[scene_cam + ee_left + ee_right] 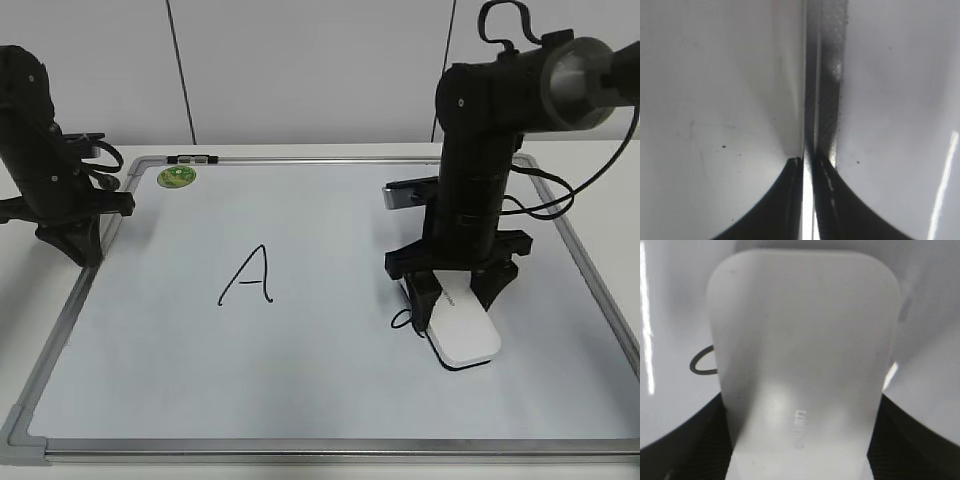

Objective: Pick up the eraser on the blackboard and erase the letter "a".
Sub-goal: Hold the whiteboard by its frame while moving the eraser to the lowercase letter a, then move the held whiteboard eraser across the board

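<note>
The white eraser (462, 330) lies flat on the blackboard (300, 370) at the right. My right gripper (457, 292) is shut on the eraser's sides from above. In the right wrist view the eraser (805, 340) fills the frame between the two dark fingers of the right gripper (800, 450). A cord sticks out from under the eraser's left edge. Only a black loop of the cord shows. My left gripper (85, 240) is shut and empty at the board's left frame. It also shows in the left wrist view (807, 167).
A large capital "A" (247, 277) is drawn at the board's middle. A round green magnet (177, 177) sits at the top left corner. The metal frame (827, 100) runs under the left gripper. A white wall stands behind the table.
</note>
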`<control>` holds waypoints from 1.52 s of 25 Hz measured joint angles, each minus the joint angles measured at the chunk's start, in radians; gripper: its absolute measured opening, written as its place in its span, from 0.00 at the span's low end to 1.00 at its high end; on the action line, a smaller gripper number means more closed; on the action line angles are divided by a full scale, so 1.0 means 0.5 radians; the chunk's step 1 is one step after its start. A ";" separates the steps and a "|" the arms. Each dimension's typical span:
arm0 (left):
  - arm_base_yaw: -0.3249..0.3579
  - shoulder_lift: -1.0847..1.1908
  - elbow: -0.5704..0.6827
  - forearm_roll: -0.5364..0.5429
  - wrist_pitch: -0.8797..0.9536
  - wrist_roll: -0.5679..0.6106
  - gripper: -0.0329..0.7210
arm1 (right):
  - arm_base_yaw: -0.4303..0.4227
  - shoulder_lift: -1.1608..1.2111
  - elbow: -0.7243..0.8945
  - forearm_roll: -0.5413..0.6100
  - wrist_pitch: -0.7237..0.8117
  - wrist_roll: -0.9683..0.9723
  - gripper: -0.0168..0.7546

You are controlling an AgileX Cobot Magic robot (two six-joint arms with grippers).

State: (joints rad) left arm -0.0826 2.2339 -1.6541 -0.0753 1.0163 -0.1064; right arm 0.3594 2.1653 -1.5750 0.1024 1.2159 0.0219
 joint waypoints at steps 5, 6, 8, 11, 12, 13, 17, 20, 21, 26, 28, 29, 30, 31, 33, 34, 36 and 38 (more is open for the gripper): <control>0.000 0.000 0.000 0.000 0.001 0.000 0.12 | 0.090 0.003 -0.001 -0.007 -0.016 -0.005 0.70; 0.000 0.000 0.000 0.000 0.001 0.000 0.12 | 0.113 0.003 -0.001 0.008 -0.023 -0.017 0.70; 0.000 0.000 0.000 0.000 0.001 0.000 0.12 | 0.175 0.008 -0.008 0.062 -0.032 -0.030 0.70; 0.000 0.000 0.000 0.000 0.001 0.000 0.12 | 0.242 0.016 -0.012 0.111 -0.044 -0.044 0.70; 0.000 0.000 0.000 0.000 0.001 0.000 0.12 | 0.263 0.016 -0.012 0.129 -0.044 -0.055 0.70; 0.000 0.000 0.000 0.000 0.001 0.000 0.12 | 0.282 0.021 -0.014 0.142 -0.044 -0.059 0.70; 0.000 0.000 0.000 0.000 0.001 0.000 0.12 | 0.321 0.028 -0.038 0.181 -0.026 -0.074 0.70; 0.003 0.000 0.000 0.000 0.001 0.000 0.12 | 0.329 0.069 -0.144 0.215 0.014 -0.078 0.70; 0.003 0.000 0.000 0.000 0.001 0.000 0.12 | 0.338 0.087 -0.207 0.234 0.014 -0.083 0.70; 0.003 0.000 0.000 -0.005 0.001 0.001 0.12 | 0.354 0.047 -0.459 0.161 -0.002 -0.044 0.70; 0.003 0.000 0.000 -0.005 0.001 0.001 0.12 | 0.350 -0.033 -0.484 -0.048 -0.002 0.041 0.70; 0.003 0.000 0.000 -0.005 0.001 0.001 0.12 | 0.334 -0.076 -0.488 -0.158 0.002 0.086 0.70; 0.003 0.000 0.000 -0.005 0.001 0.001 0.12 | 0.320 -0.102 -0.491 -0.240 0.002 0.135 0.70; 0.003 0.000 0.000 -0.005 0.001 0.001 0.12 | 0.289 -0.125 -0.496 -0.312 0.005 0.170 0.70; 0.003 0.000 0.000 -0.005 0.001 0.001 0.12 | 0.193 -0.148 -0.496 -0.365 0.005 0.204 0.70; 0.003 0.000 0.000 -0.005 0.001 0.001 0.12 | 0.137 -0.157 -0.492 -0.365 0.005 0.208 0.70; 0.003 0.000 0.000 -0.005 0.001 0.004 0.12 | 0.030 -0.188 -0.447 -0.365 0.005 0.213 0.70; 0.003 0.000 0.000 -0.005 0.001 0.004 0.12 | -0.076 -0.227 -0.378 -0.362 0.005 0.213 0.70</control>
State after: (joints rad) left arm -0.0810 2.2339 -1.6541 -0.0776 1.0167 -0.1042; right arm 0.3212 2.0517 -1.7638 -0.0784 1.2183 0.1282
